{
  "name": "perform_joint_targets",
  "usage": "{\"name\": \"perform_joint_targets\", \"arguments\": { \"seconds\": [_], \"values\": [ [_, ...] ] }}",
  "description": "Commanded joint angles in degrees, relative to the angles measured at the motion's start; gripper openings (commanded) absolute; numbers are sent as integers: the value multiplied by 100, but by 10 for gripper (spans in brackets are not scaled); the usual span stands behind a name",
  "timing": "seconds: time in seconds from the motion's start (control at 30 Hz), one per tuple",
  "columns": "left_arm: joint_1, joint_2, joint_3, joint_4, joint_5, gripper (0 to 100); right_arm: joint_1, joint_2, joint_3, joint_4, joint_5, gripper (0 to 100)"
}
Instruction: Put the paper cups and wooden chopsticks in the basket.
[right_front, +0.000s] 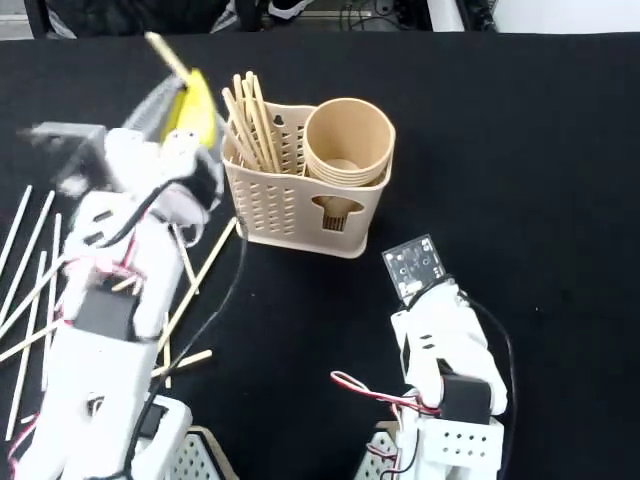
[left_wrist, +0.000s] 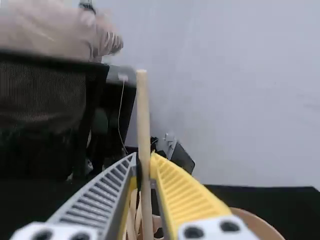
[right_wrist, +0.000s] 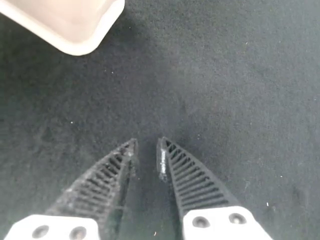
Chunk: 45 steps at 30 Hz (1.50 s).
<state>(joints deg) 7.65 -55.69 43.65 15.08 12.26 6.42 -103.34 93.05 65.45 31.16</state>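
While my left arm hangs beside the basket (right_front: 290, 215), left gripper (left_wrist: 143, 165): clamped on one chopstick (left_wrist: 142, 115) — it sticks out past the tips.
Right gripper (right_wrist: 146, 150): tips a little apart, holding nothing, over the table (right_wrist: 240, 90).
Cups (right_front: 348, 140): stacked in the basket, beside a bundle of chopsticks (right_front: 250, 120).
Loose chopsticks (right_front: 30, 270): on the table by my left arm.

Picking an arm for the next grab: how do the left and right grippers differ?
The left gripper is shut on a wooden chopstick; the right gripper holds nothing, jaws slightly apart. The left gripper is raised near the basket; the right gripper points down at the table. The left gripper has one yellow finger; the right gripper's are both dark. Both are ribbed.
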Motion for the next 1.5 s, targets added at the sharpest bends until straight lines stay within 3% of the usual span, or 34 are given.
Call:
{"name": "perform_joint_targets", "arguments": {
  "seconds": [0.0,0.23,0.33,0.4,0.5,0.77,0.87,1.0,1.2,1.33,1.47],
  "values": [
    [57,290,-84,-114,70,29,97,-409,-22,-123,18,82],
    [84,431,215,-105,44,32,97,-409,-22,-123,18,82],
    [295,431,338,97,35,121,97,-409,-22,-123,18,82],
    [435,431,233,624,35,178,97,-409,-22,-123,18,82],
    [462,431,-268,1591,18,186,97,-409,-22,-123,18,82],
    [-418,993,-2527,4721,-879,186,97,-409,-22,-123,18,82],
    [-892,1679,-3222,5837,-1371,186,97,-409,-22,-123,18,82],
    [-1429,2752,-3618,6822,-2620,198,97,-409,-22,-114,18,82],
    [-2334,4237,-3600,6954,-3367,202,97,-409,-22,-114,18,82],
    [-2369,5196,-3591,6567,-3938,202,97,-409,-22,-114,18,82],
    [-2352,6048,-3626,5837,-3991,202,97,-409,-22,-114,18,82]
  ]
}}
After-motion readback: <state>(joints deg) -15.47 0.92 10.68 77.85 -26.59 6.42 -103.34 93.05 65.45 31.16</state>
